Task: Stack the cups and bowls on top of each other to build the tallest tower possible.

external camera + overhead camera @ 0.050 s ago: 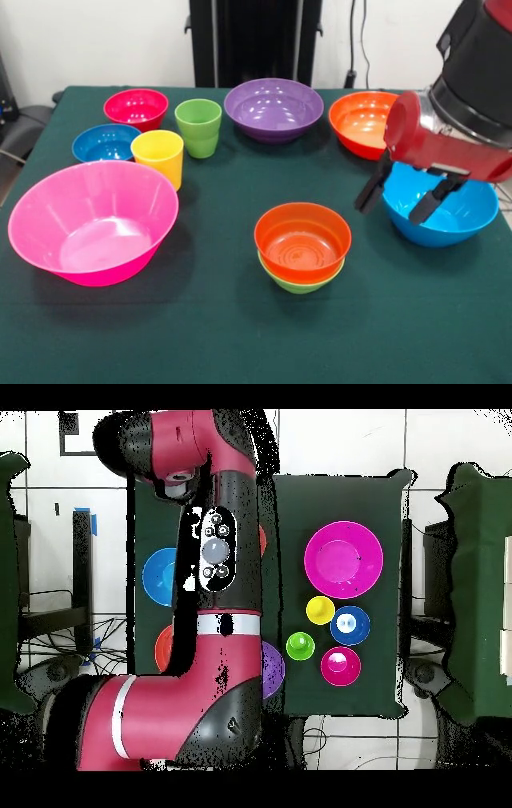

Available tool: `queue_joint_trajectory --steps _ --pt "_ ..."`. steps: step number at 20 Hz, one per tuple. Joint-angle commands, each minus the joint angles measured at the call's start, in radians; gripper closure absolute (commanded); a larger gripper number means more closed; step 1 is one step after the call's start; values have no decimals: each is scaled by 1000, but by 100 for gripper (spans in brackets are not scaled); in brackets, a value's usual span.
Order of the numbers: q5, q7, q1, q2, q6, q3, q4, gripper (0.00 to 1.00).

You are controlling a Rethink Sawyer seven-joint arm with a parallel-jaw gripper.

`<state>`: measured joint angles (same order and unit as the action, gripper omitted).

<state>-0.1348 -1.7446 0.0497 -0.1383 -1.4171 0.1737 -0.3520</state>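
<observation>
My gripper (390,214) hangs open at the left rim of the large light blue bowl (458,218), one finger (370,192) outside the rim and the other over the bowl's inside. Nothing is held. The tower is a small orange-red bowl (302,238) nested in a small light green bowl (300,282) at front centre. A yellow cup (158,155) and a green cup (198,126) stand upright at back left. In the overhead view the arm (215,584) hides the gripper and most of the tower; about half of the light blue bowl (157,576) shows.
A large pink bowl (92,220) sits front left. Behind it are a small dark blue bowl (104,144) and a small magenta-red bowl (136,107). A large purple bowl (274,108) and a large orange bowl (362,122) stand at the back of the green table (224,344).
</observation>
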Motion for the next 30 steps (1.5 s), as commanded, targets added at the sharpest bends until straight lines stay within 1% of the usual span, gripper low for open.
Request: queue_joint_trajectory --steps 1,2,6,11,15,20,25,30 --pt "-13 388 -46 62 -78 -112 70 0" --pt "-10 385 -49 74 -86 -112 93 0" --pt "-4 422 -64 87 -68 -104 100 0" --pt "-7 469 -90 82 -26 -86 76 0" --pt "-13 515 -111 94 -10 -80 89 0" --pt "-17 566 -132 83 11 -75 70 0" --pt "-19 603 -149 103 -11 -70 118 0" --pt "-11 641 -171 79 -17 -62 104 0"
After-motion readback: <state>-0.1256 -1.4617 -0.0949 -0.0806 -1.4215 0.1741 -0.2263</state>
